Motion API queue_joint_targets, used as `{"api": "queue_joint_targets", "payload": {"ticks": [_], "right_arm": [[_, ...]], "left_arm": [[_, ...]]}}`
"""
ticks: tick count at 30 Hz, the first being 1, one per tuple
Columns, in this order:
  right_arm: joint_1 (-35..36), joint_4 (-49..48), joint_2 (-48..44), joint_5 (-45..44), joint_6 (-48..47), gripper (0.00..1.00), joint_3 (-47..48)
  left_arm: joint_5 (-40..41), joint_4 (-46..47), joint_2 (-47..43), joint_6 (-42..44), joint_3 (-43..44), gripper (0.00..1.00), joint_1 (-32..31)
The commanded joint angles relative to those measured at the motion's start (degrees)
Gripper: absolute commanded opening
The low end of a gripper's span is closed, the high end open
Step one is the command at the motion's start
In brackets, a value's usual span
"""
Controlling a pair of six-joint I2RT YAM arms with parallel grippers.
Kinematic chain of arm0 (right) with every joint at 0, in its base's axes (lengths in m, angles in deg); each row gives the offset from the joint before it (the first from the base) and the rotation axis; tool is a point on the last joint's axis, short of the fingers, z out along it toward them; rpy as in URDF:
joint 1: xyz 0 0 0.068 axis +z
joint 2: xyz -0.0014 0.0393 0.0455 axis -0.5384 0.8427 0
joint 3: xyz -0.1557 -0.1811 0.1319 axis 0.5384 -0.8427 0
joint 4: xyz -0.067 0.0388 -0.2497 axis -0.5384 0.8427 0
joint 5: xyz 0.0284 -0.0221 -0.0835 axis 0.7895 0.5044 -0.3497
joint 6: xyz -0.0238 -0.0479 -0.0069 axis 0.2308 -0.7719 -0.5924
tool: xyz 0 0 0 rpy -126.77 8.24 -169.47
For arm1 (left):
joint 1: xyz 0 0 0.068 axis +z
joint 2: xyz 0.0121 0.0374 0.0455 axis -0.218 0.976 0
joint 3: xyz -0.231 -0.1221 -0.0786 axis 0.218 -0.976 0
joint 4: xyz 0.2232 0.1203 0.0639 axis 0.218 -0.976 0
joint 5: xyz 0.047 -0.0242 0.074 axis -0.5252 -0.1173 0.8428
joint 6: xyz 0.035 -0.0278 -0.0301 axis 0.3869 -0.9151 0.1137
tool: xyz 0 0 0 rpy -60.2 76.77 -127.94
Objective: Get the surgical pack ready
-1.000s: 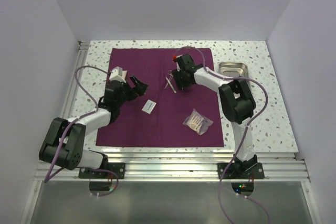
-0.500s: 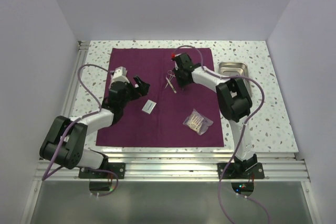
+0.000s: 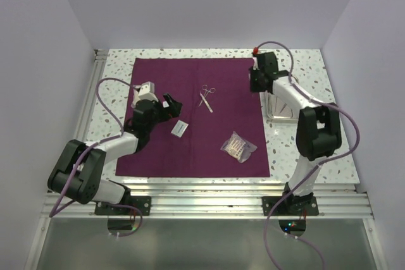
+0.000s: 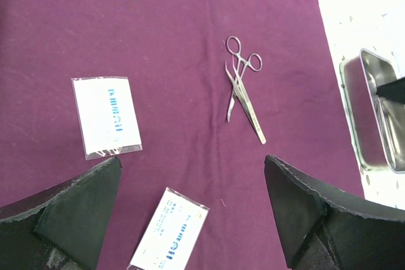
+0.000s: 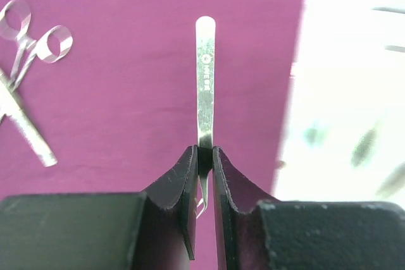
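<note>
Since a second ago my right arm has swung away from the middle of the cloth, where it was working at the instruments, out to the cloth's right edge. My right pincer [image 5: 204, 153] is clamped on a thin pair of steel tweezers [image 5: 205, 80], whose rounded end sticks out past my fingertips. In the right wrist view the tweezers hang over the plum fabric, just inside its right border, with the pale speckled surface [image 3: 114, 74] beyond. From above, that pincer [image 3: 255, 84] sits at the cloth's far right corner, next to the steel tray [image 4: 354, 112], and my forearm crosses over the tray.

My left arm has shifted only slightly. My left pincer [image 3: 169, 104] is spread wide with nothing in it, over the left half of the cloth.

The surgical pack [image 3: 190, 150] lies flat and unfolded as a large maroon sheet in the middle of the surface. On it, near the far centre, rests a ring-handled instrument [image 4: 243, 86] with a straight steel instrument lying across it. Two white printed packets show in the left wrist view, one [image 4: 106, 117] to the left and one [image 4: 171, 232] close between my open fingers. A clear bag [image 3: 238, 146] of pale contents lies toward the near right corner.
</note>
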Motion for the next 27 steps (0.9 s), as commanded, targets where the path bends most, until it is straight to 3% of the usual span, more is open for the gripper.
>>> {"api": "queue_joint_targets", "payload": {"ticks": [1,7,19,20,27], "right_arm": [[-5.4,0.4,-7.2,-1.0,0.9,0.14,-2.2],[-14.6,2.0,-7.6,-2.4,1.6,0.14,-4.4],[-18.1,5.2,4.4,-5.9,2.1,0.15,-0.6],[-18.1,5.2,4.4,-5.9,2.2,0.23,-0.6],[-16.8,2.5,-1.6,-3.7,2.8,0.50,-4.6]], "left_arm": [[0.3,3.3,-0.5,1.3,0.4,0.98,-0.7],[0.2,3.1,-0.4,1.4,0.5,0.98,-0.8],[0.5,2.2,-1.3,1.7,0.6,0.99,-0.8],[0.4,2.2,-1.3,1.7,0.7,0.98,-0.8],[0.3,1.7,-1.2,2.0,1.1,0.99,-0.8]]}}
